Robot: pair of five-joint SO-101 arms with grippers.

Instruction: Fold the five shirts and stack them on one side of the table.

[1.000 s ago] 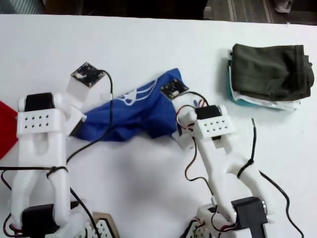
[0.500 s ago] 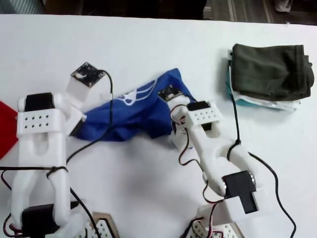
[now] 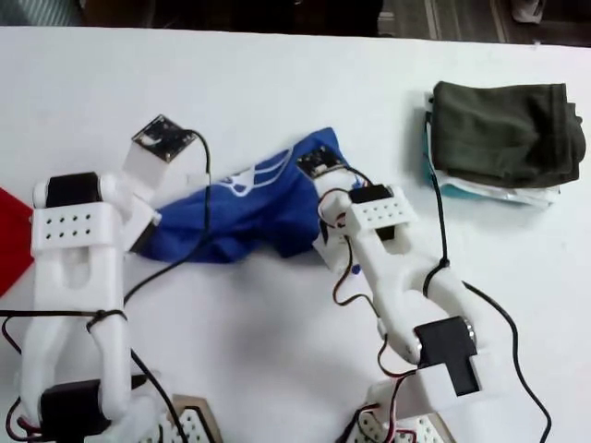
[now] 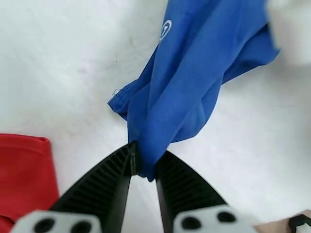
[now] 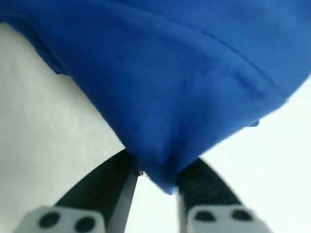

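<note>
**Both grippers pinch the blue shirt [image 3: 245, 208], which lies bunched on the table [image 3: 277, 83], well apart from the folded stack [image 3: 503, 138].**

Your left gripper [image 4: 144, 167] has its jaws closed on the shirt's end farthest from the stack, and your right gripper [image 5: 158, 182] has its jaws closed on a thick fold at the end nearest it. The cloth sags crumpled between them, so I judge you should draw the two grips apart and lift evenly. Lay it down smooth before you fold. The right jaws seem to hold several layers, so check that you have an edge and not a wad. There is bare table between shirt and stack, and more beyond the shirt away from the arms, so you have room to spread it. Mind the red shirt [image 3: 11, 235], which lies past the blue one from the stack, at the table's edge. Don't drag cloth into the stack.
</note>
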